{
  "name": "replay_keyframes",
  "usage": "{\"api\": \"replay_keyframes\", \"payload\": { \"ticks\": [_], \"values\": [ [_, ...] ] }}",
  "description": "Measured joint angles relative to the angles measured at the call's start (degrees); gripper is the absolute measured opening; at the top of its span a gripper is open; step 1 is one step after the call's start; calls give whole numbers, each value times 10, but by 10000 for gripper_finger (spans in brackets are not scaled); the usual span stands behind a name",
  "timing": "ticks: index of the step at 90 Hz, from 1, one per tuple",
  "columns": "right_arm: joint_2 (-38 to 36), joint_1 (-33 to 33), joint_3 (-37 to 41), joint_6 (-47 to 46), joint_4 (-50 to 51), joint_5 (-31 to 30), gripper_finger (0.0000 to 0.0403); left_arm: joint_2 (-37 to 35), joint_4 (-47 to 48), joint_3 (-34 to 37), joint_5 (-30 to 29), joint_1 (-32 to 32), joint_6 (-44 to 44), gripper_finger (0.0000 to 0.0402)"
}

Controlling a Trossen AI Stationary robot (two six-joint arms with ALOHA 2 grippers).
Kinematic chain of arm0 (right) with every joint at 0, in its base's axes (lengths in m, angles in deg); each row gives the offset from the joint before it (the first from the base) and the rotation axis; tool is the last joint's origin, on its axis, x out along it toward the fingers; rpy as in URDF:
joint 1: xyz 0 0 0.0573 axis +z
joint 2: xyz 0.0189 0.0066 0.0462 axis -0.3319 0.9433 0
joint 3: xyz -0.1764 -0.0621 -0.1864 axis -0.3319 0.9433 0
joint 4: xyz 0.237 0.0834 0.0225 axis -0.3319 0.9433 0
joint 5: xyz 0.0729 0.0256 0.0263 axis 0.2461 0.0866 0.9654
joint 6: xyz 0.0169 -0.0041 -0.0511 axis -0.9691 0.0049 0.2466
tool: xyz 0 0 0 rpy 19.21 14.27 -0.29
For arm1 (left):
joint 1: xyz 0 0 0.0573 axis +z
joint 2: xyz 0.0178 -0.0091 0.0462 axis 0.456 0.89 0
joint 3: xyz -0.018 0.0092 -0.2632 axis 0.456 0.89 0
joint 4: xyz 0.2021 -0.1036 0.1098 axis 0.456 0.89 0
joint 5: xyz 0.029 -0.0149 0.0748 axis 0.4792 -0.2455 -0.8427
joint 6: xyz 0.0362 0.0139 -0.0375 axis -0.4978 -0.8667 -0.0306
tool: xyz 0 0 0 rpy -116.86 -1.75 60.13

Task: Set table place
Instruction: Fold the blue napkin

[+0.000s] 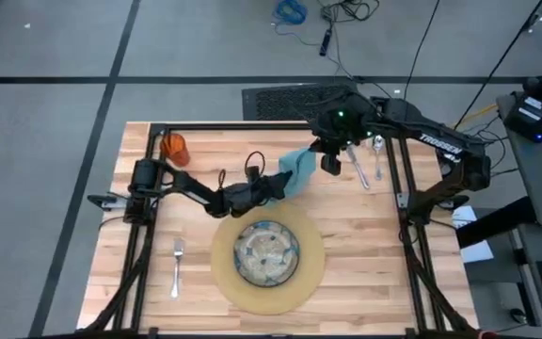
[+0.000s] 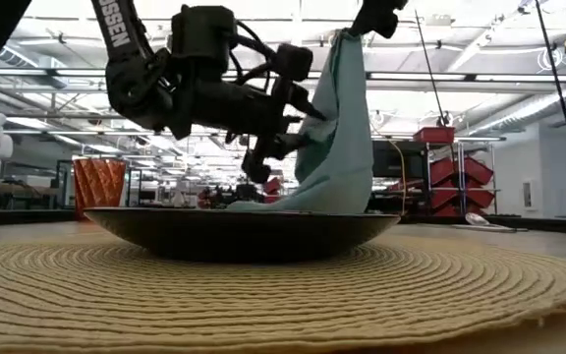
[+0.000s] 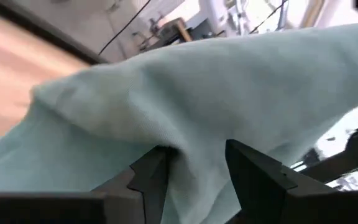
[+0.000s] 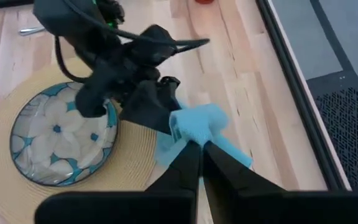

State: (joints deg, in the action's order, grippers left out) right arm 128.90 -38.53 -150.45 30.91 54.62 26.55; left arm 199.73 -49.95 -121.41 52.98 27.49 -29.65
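Right now the teal napkin (image 1: 298, 169) is hanging in the air between the two arms, above the table (image 1: 365, 245) just behind the far edge of the round woven mat (image 1: 314, 273). The right gripper (image 4: 197, 144) is pinching an upper corner with its fingers closed tight on the cloth, so the fabric is draping down from it in a long fold, as the low view shows. The left gripper (image 3: 194, 163) is reaching into the lower part of that drape; its fingers (image 3: 151, 174) are standing a little apart with cloth bunching between them, gripping only loosely if at all. Holding the napkin at two points like this is probably meant to spread or fold it before laying it down beside the plate (image 1: 266, 253), which is already sitting centred on the mat.

Around this, the fork (image 1: 177, 266) is lying on the wood to the mat's left, well clear of it. The knife (image 1: 357, 168) and spoon (image 1: 377, 155) are waiting together near the back right of the table, and the orange cup (image 1: 175, 148) is standing at the back left corner, so those pieces are not yet placed.
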Motion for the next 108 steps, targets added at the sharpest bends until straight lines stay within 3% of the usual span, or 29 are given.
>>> {"api": "replay_keyframes", "payload": {
  "ticks": [26, 47, 82, 108],
  "values": [
    [0, -3, 0, 0, 0, 1, 0, 0, -50, 0, 21, -8, -46, 132],
    [0, -16, 0, -2, 0, 1, 0, 0, -88, 0, 22, -19, -105, 12],
    [0, -19, 0, -2, 4, 1, 0, -10, -131, 2, 22, -34, -177, 1],
    [-11, -20, 0, 0, 10, -19, 0, -117, -109, 6, 14, -57, -312, 0]
  ]
}}
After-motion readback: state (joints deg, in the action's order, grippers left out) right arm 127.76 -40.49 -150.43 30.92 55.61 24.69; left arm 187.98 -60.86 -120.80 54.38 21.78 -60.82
